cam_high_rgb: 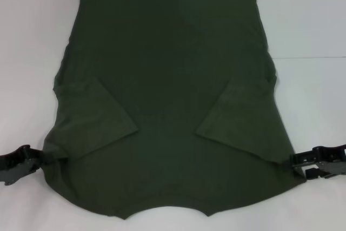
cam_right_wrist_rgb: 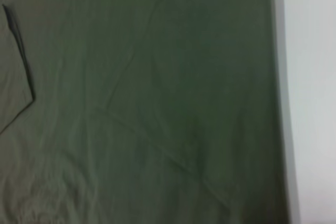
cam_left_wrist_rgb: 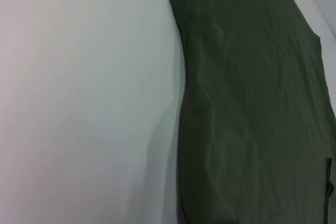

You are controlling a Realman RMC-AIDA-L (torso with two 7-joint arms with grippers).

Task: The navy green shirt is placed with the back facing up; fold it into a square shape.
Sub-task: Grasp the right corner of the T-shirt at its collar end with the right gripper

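Note:
The navy green shirt [cam_high_rgb: 173, 106] lies flat on the white table [cam_high_rgb: 32, 25], neckline at the near edge and hem at the far edge. Both short sleeves are folded inward onto the body. My left gripper [cam_high_rgb: 33, 159] sits at the shirt's left edge near the shoulder, touching the cloth. My right gripper [cam_high_rgb: 300, 166] sits at the right edge near the other shoulder, its jaws apart at the cloth's rim. The left wrist view shows the shirt's side edge [cam_left_wrist_rgb: 252, 103] beside bare table. The right wrist view shows the shirt [cam_right_wrist_rgb: 147, 103] with a folded sleeve's hem.
The white table surface surrounds the shirt on the left, right and far sides, and shows in the left wrist view [cam_left_wrist_rgb: 79, 98] and right wrist view [cam_right_wrist_rgb: 315, 77]. The neckline reaches almost to the near edge of the head view.

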